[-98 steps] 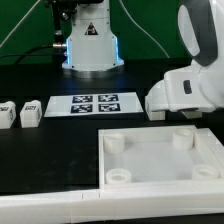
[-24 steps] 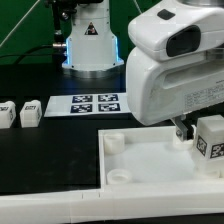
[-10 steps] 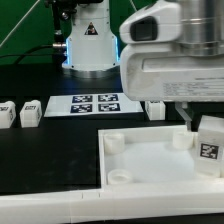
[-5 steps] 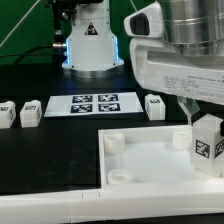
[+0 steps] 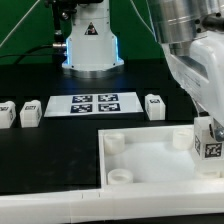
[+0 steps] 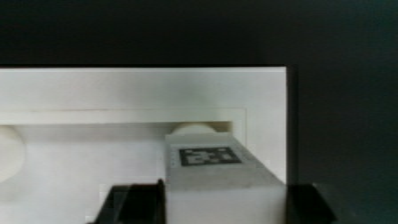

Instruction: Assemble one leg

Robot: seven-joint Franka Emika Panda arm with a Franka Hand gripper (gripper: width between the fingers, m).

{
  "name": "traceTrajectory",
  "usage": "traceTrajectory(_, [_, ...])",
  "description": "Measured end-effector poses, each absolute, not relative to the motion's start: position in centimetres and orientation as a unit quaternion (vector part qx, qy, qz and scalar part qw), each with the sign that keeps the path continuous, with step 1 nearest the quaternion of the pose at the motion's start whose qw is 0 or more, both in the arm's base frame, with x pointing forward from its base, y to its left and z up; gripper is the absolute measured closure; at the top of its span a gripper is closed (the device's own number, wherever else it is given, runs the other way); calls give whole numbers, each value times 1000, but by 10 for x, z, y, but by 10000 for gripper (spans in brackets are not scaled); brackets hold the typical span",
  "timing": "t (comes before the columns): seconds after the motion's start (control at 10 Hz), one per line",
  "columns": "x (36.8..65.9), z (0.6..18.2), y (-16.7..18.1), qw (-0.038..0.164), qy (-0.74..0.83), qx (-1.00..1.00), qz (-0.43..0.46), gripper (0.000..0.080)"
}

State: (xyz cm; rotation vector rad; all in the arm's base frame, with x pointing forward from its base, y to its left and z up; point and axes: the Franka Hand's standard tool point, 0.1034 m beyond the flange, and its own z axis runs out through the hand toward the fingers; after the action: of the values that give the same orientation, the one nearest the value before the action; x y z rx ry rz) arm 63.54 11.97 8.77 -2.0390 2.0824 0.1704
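Note:
My gripper [image 5: 205,125] is at the exterior view's right and is shut on a white leg [image 5: 210,145] with a black-and-white tag. It holds the leg upright over the near right corner of the large white panel [image 5: 150,160], at a round socket [image 5: 181,140]. In the wrist view the leg [image 6: 214,165] sits between my black fingers [image 6: 139,205] and points at the socket [image 6: 199,128] near the panel's corner. Three more legs lie on the black table: two at the exterior view's left [image 5: 30,110] [image 5: 6,113] and one behind the panel [image 5: 154,105].
The marker board [image 5: 96,103] lies flat on the table behind the panel. The robot base [image 5: 90,45] stands at the back. A white rail [image 5: 50,203] runs along the table's front edge. Two other sockets [image 5: 113,142] [image 5: 119,175] show on the panel's left side.
The arm has come forward from behind the panel with the leg, then turned and brought it over the panel's near right socket. The leg behind the panel has come back into sight.

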Motion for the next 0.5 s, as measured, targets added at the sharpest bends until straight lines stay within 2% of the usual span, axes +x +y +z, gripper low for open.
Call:
traceTrajectory(0.1, [635, 88, 120, 112, 692, -711, 56, 499])
traceTrajectory(0.2, [635, 87, 121, 112, 686, -717, 55, 415])
traceTrajectory(0.3, [633, 86, 124, 108, 622, -774, 47, 279])
traceTrajectory(0.4, [631, 85, 127, 104, 549, -828, 38, 279])
traceTrajectory(0.5, [631, 84, 129, 102, 487, -867, 29, 177])
